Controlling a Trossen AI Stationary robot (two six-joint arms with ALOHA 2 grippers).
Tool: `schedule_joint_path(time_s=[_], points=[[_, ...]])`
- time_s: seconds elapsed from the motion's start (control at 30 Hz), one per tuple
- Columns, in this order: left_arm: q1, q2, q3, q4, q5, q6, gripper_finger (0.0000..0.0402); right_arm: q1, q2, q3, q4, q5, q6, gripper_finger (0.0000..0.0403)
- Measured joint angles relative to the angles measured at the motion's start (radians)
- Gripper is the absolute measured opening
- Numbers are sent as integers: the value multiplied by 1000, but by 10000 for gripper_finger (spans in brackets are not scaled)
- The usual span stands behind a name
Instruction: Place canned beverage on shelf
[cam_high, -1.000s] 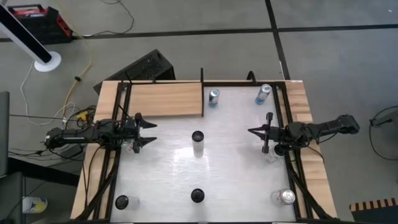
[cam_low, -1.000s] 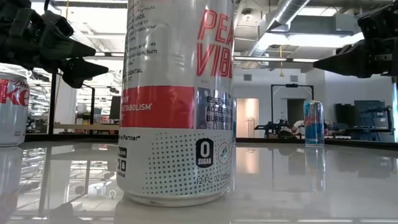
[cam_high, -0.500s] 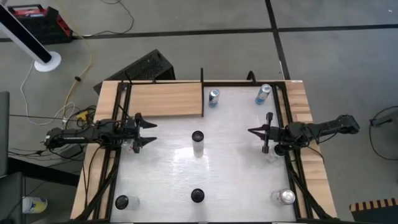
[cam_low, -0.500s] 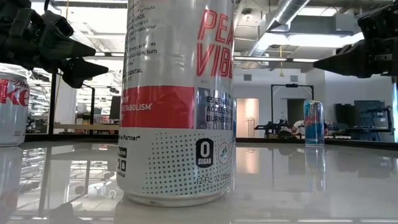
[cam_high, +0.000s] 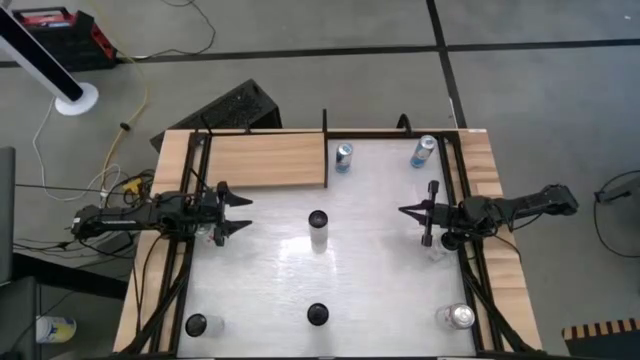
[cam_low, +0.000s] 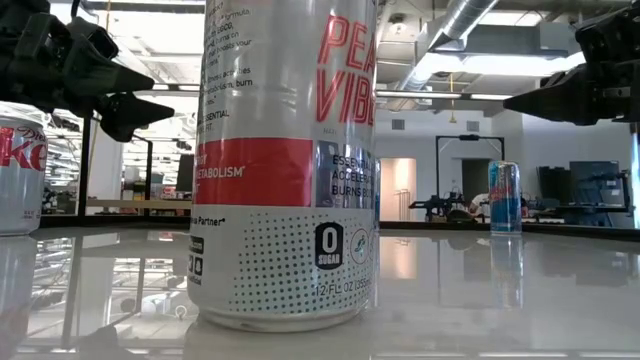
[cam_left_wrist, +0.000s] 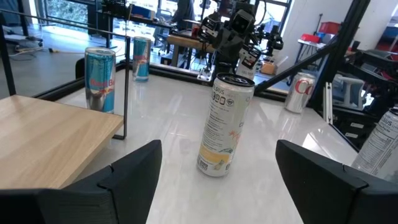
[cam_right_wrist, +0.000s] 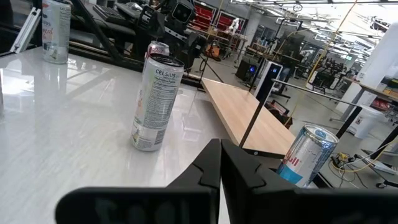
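Nothing moves since earlier frame. Left gripper (cam_high: 243, 213) open, right gripper (cam_high: 403, 211) closed, both empty. Centre can (cam_high: 318, 230) rigid, smooth, slippery; grasp mid-body. Shelf (cam_high: 266, 160) at table far-left corner.

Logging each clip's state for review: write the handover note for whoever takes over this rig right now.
Left gripper: open, empty, hovering at the table's left side.
Right gripper: shut, empty, at the right side.
Shelf: bare, at the far left corner.
Cans: centre can stands between the arms, two blue cans along the far edge beside the shelf, three more along the near edge.
Done: nothing placed.
Left: grasp a can and set it on the shelf.
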Motion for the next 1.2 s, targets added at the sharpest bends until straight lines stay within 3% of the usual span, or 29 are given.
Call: schedule_joint_path(time_s=[0.47, 0.67, 1.03, 1.2], points=[[0, 0, 0, -4, 26, -102, 300, 0, 0, 0, 0, 0, 0, 33], [0, 0, 0, -5, 32, -238, 300, 0, 0, 0, 0, 0, 0, 33], [0, 0, 0, 10, -46, -269, 300, 0, 0, 0, 0, 0, 0, 33], [0, 0, 0, 16, -19, -262, 300, 0, 0, 0, 0, 0, 0, 33]])
